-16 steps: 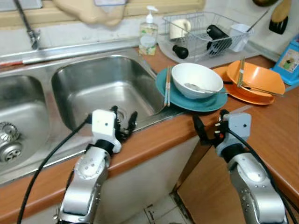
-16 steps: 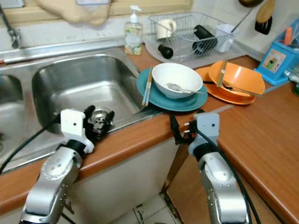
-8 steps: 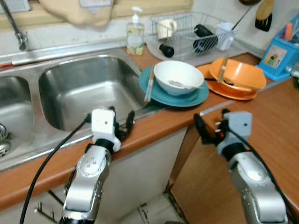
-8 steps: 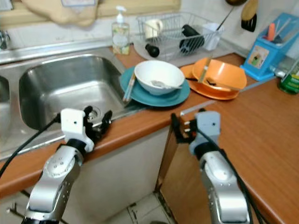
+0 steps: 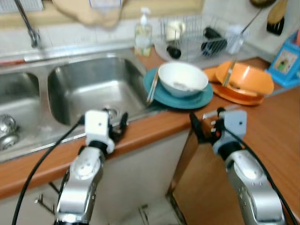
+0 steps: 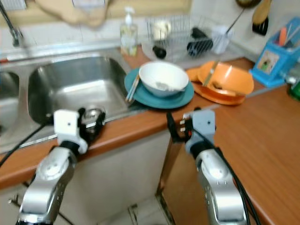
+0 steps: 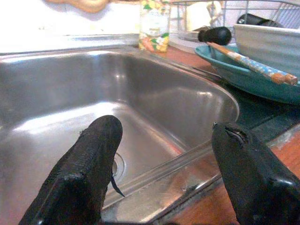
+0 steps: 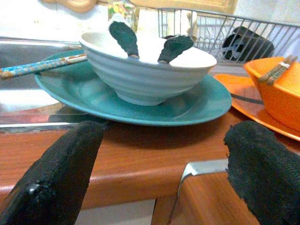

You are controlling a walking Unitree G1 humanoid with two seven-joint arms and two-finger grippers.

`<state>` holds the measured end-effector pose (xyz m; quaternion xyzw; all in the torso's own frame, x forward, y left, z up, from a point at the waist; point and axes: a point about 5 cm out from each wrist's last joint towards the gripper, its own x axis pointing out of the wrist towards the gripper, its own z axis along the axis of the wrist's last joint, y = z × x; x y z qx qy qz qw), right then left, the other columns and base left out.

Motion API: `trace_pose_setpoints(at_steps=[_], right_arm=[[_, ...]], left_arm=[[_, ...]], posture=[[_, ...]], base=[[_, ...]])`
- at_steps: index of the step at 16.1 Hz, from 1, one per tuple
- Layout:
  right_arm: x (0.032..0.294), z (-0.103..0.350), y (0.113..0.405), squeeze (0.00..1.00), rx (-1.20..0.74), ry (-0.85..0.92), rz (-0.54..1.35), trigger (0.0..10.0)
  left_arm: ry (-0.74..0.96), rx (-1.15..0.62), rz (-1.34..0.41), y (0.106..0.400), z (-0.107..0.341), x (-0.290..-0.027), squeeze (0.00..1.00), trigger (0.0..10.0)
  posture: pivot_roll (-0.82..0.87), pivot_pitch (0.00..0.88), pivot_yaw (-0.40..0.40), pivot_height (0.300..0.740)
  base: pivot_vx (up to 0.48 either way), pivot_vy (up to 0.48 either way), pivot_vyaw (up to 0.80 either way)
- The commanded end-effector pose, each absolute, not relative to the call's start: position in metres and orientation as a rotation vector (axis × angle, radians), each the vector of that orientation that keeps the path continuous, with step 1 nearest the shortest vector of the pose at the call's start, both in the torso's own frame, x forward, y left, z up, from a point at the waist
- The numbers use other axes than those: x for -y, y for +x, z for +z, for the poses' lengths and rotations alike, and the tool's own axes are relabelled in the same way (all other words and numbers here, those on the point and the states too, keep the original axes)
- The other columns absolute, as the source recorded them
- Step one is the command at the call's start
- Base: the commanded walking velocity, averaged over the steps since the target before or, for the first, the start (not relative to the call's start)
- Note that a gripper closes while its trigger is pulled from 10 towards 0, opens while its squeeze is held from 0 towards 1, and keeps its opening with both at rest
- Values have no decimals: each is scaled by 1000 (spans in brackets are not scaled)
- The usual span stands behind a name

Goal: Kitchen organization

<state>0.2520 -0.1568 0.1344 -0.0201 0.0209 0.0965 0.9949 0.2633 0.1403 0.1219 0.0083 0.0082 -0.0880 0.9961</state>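
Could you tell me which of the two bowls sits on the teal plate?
The white bowl sits on the teal plate; the orange bowl stands on an orange plate further to the right.

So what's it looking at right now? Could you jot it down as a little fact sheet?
place: kitchen counter of wood with a steel sink
left gripper: open, at the sink's front edge, holding nothing
right gripper: open, in front of the counter edge, facing the dishes
white bowl: sits on a teal plate, spoons inside
chopsticks: resting on the teal plate's sink-side rim
orange bowl: on an orange plate, right of the teal one
behind: soap bottle, wire drying rack
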Motion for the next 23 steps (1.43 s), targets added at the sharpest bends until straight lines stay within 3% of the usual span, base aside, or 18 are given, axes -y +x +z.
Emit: trace_pose_setpoints(at_steps=[1,11,17,23], right_arm=[[156,130,252,0,-68,-46,183,10000],[160,134,248,0,-46,-100,140,10000],[165,137,234,0,2,-26,61,10000],[167,137,229,0,9,-14,32,10000]], left_arm=[[26,-28,-192,262,121,-139,0,10000],[-2,17,-226,255,126,-137,0,10000],[-44,72,-342,247,136,-127,0,10000],[-13,72,-327,251,137,-127,0,10000]], posture=[[-145,0,-29,740],[-147,0,-33,740],[-152,0,-23,740],[-159,0,-12,740]], base=[[0,0,0],[0,0,0],[0,0,133],[0,0,0]])
